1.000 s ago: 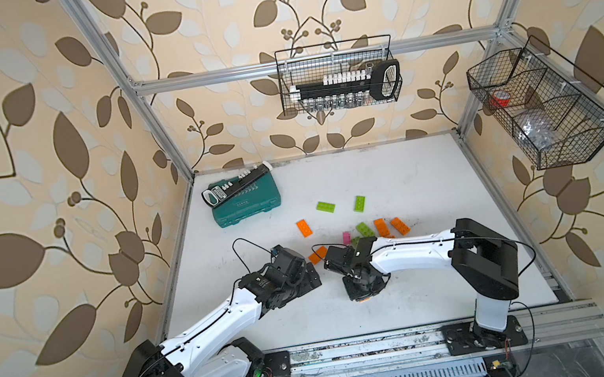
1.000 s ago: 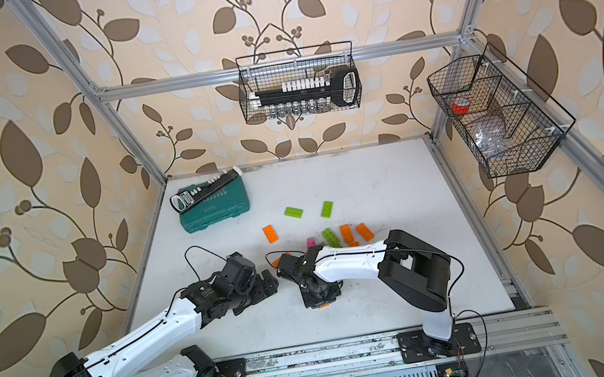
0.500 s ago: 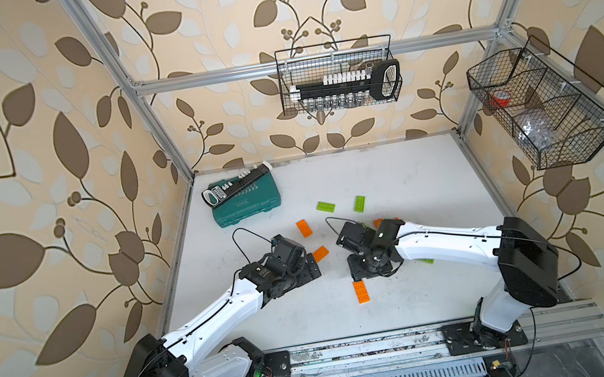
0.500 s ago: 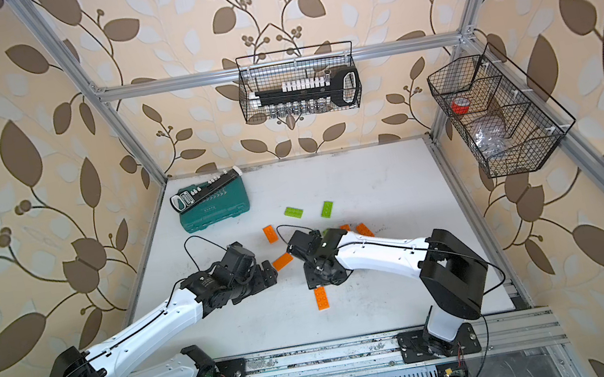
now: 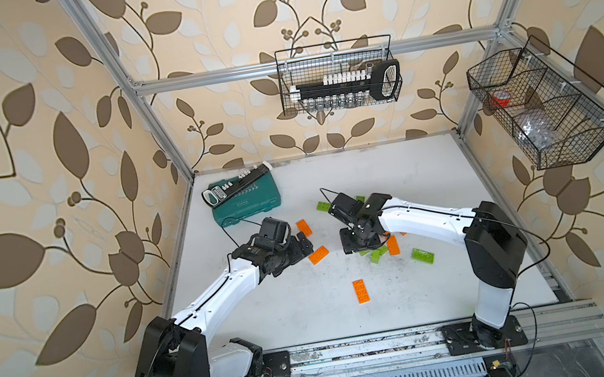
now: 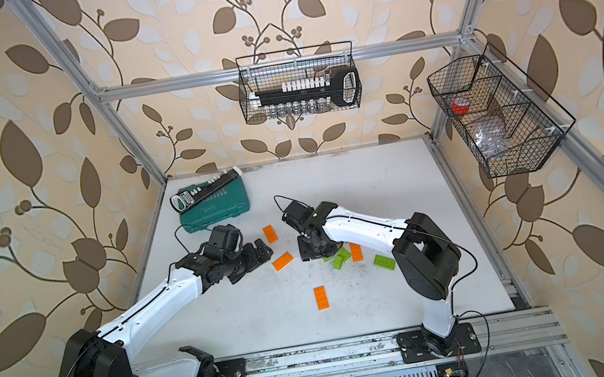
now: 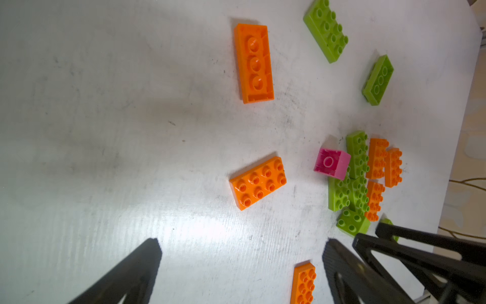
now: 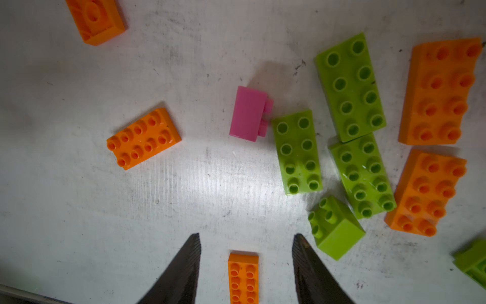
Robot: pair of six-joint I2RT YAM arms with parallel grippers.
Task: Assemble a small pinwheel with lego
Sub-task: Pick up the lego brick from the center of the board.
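Observation:
Orange and lime green lego bricks lie loose on the white table (image 5: 392,166). One orange brick (image 5: 318,255) lies studs up just ahead of my left gripper (image 5: 303,248), which is wide open and empty (image 7: 242,240). Another orange brick (image 5: 303,227) lies upside down beside it. My right gripper (image 5: 360,246) hangs open over the table next to a cluster of green bricks (image 8: 297,152) and orange bricks (image 8: 439,92). The pink brick (image 8: 249,113) lies on its side there. A lone orange brick (image 5: 361,291) lies nearer the front, seen between the right fingers (image 8: 299,252) but not held.
A teal tool case (image 5: 246,203) with a black socket rail on top sits at the back left. Wire baskets hang on the back wall (image 5: 339,75) and the right wall (image 5: 544,107). A single green brick (image 5: 422,255) lies right of the cluster.
My right gripper opened, left an orange brick lying at the front middle, and drew back to the cluster. The left gripper shifted a little toward the back, still open.

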